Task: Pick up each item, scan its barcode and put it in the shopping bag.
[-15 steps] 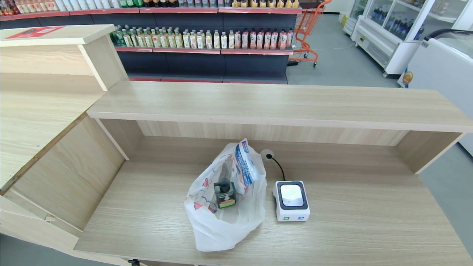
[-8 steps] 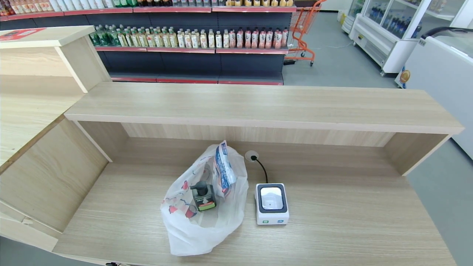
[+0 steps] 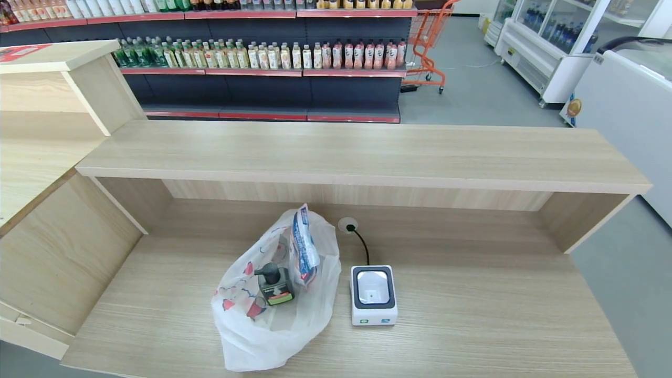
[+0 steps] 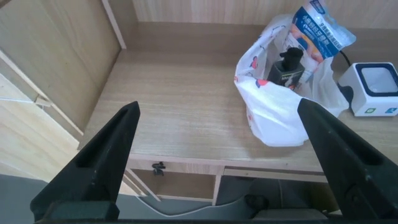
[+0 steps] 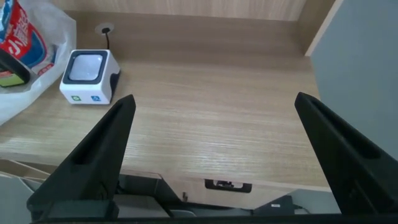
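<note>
1. A shop's wooden counter (image 3: 472, 315) stands before shelves of drinks (image 3: 262, 55).
2. Near the counter's front edge, the left gripper (image 4: 217, 109) hangs spread wide and empty, and the right gripper (image 5: 214, 99) likewise.
3. The shopping bag (image 3: 252, 341) sits on the counter, holding a dark pump bottle (image 3: 274, 286) and a blue packet (image 3: 304, 252), just beside the scanner (image 3: 373, 294).

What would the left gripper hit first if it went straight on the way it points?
Probably the raised part at the counter's rear: the left gripper, open, aims there, though depth is unclear.
</note>
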